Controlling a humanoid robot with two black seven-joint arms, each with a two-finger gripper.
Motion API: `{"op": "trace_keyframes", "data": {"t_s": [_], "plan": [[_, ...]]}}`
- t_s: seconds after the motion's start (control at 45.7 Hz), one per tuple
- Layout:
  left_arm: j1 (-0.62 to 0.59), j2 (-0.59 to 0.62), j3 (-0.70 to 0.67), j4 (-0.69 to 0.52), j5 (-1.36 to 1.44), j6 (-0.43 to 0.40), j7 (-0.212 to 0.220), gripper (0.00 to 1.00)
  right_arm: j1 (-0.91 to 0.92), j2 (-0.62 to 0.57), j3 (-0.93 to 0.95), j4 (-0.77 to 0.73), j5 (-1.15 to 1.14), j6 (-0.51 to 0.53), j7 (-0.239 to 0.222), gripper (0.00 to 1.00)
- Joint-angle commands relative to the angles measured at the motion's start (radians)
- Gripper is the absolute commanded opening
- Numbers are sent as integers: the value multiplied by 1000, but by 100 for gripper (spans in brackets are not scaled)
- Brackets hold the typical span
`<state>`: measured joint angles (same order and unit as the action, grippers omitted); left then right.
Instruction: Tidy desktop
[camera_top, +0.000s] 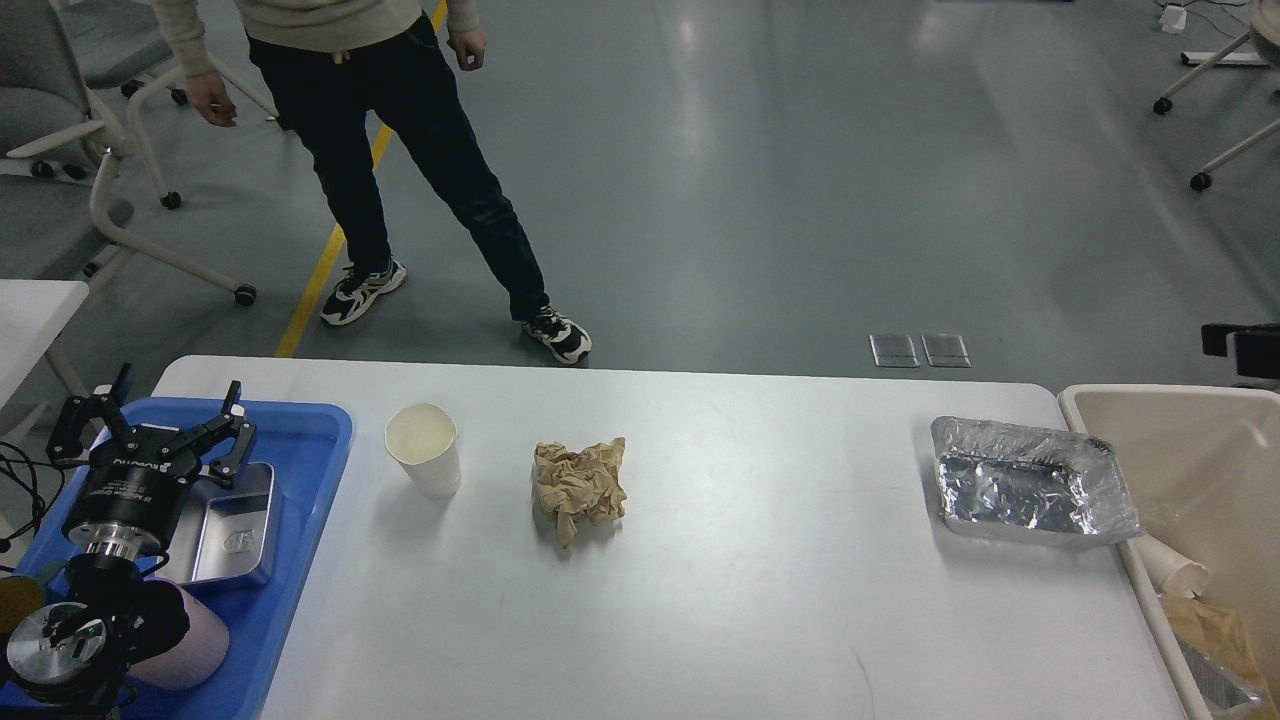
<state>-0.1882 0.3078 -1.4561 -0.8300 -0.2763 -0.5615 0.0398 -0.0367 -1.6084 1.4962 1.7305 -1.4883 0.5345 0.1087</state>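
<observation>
Hovering our spread, empty left gripper (158, 425) over the blue tray (315, 470).
Next we judge: reach the paper cup (425, 450) on the desktop (760, 590).

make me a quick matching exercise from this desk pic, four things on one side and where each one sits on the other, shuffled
Things:
1. paper cup
2. crumpled brown paper
3. foil tray
4. metal tin

Places:
A. inside the blue tray, under the left pincer
B. right end of the desktop, beside the beige bin
C. middle of the desktop
D. on the desktop just right of the blue tray

Pairs: 1-D, 2-C, 3-B, 4-A
</observation>
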Motion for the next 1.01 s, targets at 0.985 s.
{"op": "trace_keyframes", "data": {"t_s": [0.985], "plan": [[10,-26,2,0,31,14,0,96,14,459,-163,-324,-36,124,-4,100]]}}
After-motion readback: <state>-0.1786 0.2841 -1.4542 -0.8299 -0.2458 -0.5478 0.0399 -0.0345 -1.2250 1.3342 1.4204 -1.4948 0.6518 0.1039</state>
